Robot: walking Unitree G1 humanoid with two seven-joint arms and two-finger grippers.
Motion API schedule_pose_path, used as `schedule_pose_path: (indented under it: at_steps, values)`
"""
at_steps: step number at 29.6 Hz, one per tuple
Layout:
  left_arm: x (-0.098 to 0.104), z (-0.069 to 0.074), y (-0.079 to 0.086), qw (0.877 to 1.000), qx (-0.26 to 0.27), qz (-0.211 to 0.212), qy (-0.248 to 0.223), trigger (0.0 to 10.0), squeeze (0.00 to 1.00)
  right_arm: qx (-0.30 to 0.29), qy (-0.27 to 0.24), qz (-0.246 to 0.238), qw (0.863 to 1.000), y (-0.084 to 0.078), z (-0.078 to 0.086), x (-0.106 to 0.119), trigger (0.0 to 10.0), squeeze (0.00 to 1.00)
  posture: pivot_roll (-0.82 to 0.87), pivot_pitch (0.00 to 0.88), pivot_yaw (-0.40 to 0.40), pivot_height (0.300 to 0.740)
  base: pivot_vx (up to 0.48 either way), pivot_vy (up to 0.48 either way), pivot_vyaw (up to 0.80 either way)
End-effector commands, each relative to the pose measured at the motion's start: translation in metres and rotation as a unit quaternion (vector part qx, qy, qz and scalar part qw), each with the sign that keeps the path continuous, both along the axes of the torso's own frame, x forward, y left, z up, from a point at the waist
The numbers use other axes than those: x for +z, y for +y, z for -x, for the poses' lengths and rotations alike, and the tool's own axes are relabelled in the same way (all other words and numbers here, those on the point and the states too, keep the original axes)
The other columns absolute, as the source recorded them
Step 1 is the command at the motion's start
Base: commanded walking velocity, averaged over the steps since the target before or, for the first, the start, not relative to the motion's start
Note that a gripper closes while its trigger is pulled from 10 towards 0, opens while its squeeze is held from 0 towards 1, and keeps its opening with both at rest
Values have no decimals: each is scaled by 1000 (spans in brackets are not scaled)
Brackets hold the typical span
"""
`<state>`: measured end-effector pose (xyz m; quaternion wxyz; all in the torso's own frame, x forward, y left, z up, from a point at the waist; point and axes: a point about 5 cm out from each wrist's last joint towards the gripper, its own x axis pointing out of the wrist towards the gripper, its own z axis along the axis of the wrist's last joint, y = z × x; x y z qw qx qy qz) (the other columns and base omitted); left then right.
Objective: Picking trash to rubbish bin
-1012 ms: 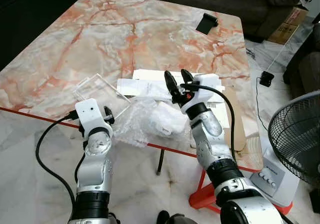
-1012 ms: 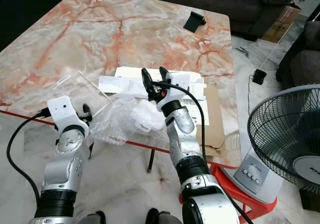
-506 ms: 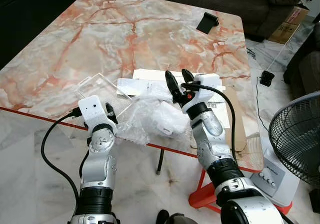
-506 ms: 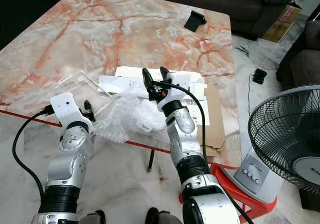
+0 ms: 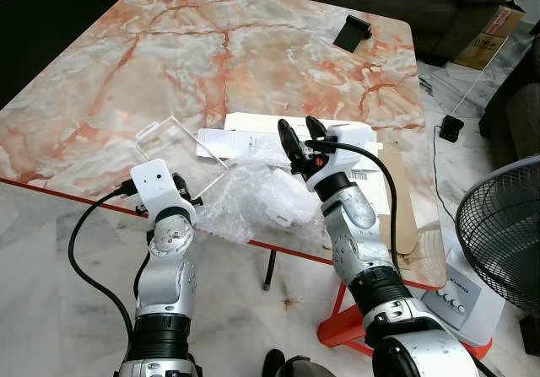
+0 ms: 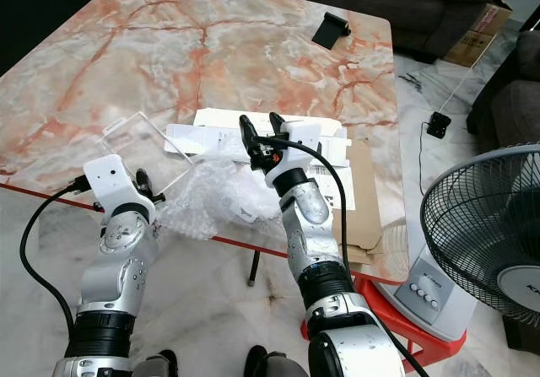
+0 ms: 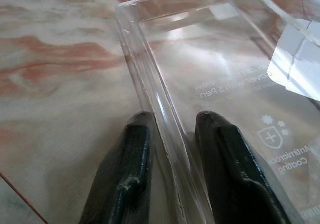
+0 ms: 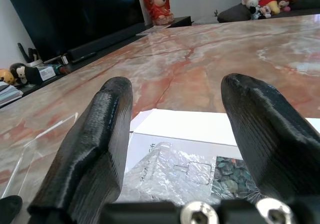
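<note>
Clear plastic tray (image 5: pixel 173 142) lies flat on the marble desk (image 5: pixel 211 48), near the front edge, just left of a crumpled bubble wrap (image 5: pixel 253 196) heap. In the left wrist view the tray's raised rim runs between the two black fingers (image 7: pixel 127 179) — one finger on each side of the wall, a small gap still visible, so the left pincer (image 5: pixel 181 190) straddles the rim, not fully clamped. Printed text shows through the tray floor.

Right pincer (image 5: pixel 297 137) — fingers spread wide apart, pointing up over the wrap, holding nothing. White papers (image 5: pixel 253 137) lie behind the wrap, partly under it; a brown cardboard (image 5: pixel 396 200) sheet sits at the desk's right edge. A black stand (image 5: pixel 351 33) is at the far side of the desk. A fan (image 5: pixel 502 225) stands on a red stool to the right.
</note>
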<state>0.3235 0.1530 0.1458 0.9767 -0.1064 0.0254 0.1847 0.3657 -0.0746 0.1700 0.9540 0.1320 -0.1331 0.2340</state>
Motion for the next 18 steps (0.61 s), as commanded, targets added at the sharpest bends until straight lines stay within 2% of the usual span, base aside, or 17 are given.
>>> schedule_pose_path:
  at_steps: [1, 13, 15, 18]
  values:
    - [-11, 1, -4, 1000, -3, 6, 29, 0, 0, 0, -1, 1, 1000, -1, -1, 2, 10000, 0, 104, 210, -156, 740, 0, 0, 0]
    - [-6, 3, 1, 1000, 19, 3, 11, 0, 0, 6, 0, 3, 1000, 0, -2, 3, 10000, 0, 107, 188, -158, 740, 0, 0, 0]
    - [-2, 4, 4, 999, 33, -3, -4, 0, 0, 7, -1, 3, 1000, 1, -2, 3, 10000, 0, 106, 184, -158, 740, 0, 0, 0]
    - [19, 8, 12, 995, 62, -40, -74, 0, 0, 8, -4, 2, 1000, 1, -2, 4, 10000, 0, 108, 174, -158, 740, 0, 0, 0]
